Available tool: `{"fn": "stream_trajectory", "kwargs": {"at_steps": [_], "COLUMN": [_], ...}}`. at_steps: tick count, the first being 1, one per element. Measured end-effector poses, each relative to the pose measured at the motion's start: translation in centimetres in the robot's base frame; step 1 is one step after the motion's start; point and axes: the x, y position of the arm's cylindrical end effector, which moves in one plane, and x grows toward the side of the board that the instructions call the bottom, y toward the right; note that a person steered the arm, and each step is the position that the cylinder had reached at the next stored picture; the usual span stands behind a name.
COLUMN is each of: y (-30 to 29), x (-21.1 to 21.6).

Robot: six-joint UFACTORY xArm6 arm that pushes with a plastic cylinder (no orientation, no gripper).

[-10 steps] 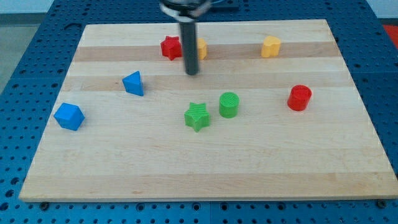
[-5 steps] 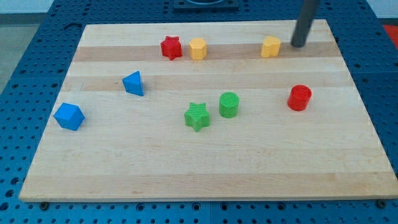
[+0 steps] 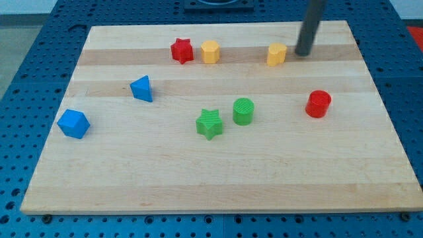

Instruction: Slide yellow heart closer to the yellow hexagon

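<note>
The yellow heart (image 3: 277, 54) lies on the wooden board near the view's top, right of centre. The yellow hexagon (image 3: 210, 51) sits further to the view's left, beside the red star (image 3: 182, 51). My tip (image 3: 303, 53) stands just to the view's right of the yellow heart, close to it with a small gap showing. The rod rises from there to the view's top edge.
A blue triangular block (image 3: 141, 88) and a blue cube (image 3: 73, 123) lie at the view's left. A green star (image 3: 210, 123) and green cylinder (image 3: 243, 111) sit mid-board. A red cylinder (image 3: 318, 104) is at the right. The board (image 3: 218, 185) rests on a blue pegboard.
My tip swung from beside the yellow hexagon to the heart's right side, then moved left. The yellow heart has slid a little to the view's left, toward the hexagon.
</note>
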Motion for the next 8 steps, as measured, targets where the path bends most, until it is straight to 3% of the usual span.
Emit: {"fn": "stream_trajectory", "kwargs": {"at_steps": [1,3,4,6,8], "y": [-5.4,0.3,-1.8,-9.4,-12.2], "x": [0.0,5.1,6.1,3.2,2.4]}}
